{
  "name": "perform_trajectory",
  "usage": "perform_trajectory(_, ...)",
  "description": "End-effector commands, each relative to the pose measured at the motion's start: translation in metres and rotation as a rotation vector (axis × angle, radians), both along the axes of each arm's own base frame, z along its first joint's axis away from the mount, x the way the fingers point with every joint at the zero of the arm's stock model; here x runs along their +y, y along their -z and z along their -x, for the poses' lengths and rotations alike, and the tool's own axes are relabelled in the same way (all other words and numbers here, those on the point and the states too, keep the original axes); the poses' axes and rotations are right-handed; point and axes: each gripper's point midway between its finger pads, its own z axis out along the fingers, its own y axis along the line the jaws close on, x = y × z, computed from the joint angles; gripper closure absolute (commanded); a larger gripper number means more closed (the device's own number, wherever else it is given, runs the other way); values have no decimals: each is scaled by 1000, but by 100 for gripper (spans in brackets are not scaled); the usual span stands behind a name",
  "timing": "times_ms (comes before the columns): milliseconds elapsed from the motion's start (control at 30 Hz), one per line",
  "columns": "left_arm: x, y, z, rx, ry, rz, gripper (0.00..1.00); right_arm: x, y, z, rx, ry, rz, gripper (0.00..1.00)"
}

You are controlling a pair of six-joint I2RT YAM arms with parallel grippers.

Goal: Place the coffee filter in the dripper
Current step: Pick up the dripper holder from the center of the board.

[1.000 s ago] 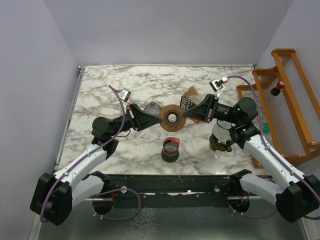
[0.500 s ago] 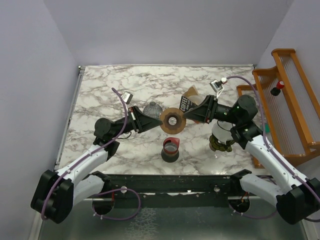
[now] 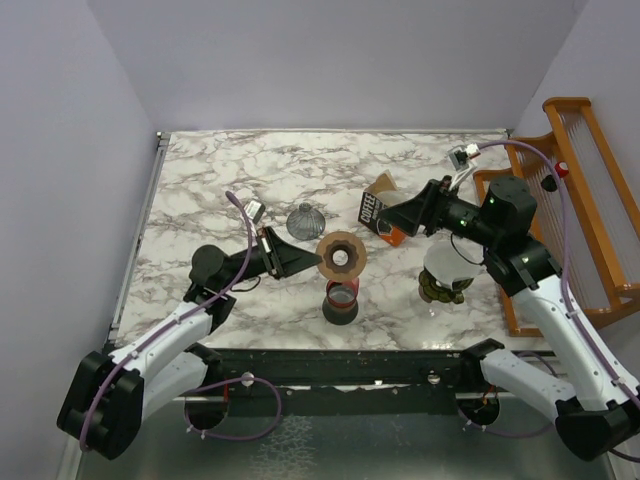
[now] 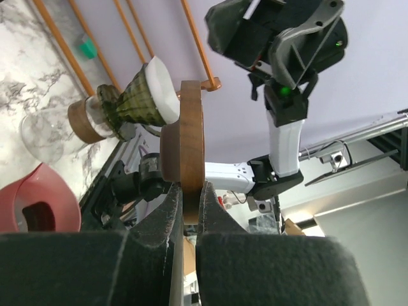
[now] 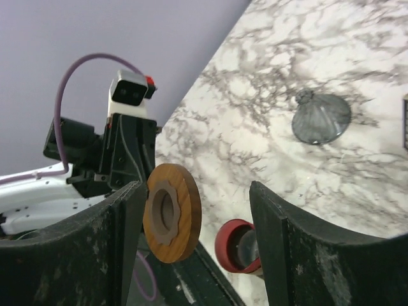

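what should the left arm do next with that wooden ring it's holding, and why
Probably lower the wooden ring onto the red cup. The left gripper pinches the ring by its rim roughly above the cup, and the right gripper is open and apart from it, so only the left carries it.

Seen from above, the right gripper [image 3: 392, 221] masks part of the carton [image 3: 371, 209], and its arm overlaps the filter [image 3: 440, 264]. At the left wrist, the red cup [image 4: 25, 191] runs off the frame's edge. The ring's [image 4: 189, 140] lower rim vanishes between the left gripper's [image 4: 189, 191] fingers [image 4: 156, 220].
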Motion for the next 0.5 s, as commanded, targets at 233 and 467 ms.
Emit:
perform_trajectory(233, 7, 41, 10, 186, -36, -22, 100, -29, 4, -13, -84, 152, 156, 28)
perform_trajectory(467, 4, 64, 13, 268, -27, -50, 100, -29, 9, -12, -78, 147, 160, 28)
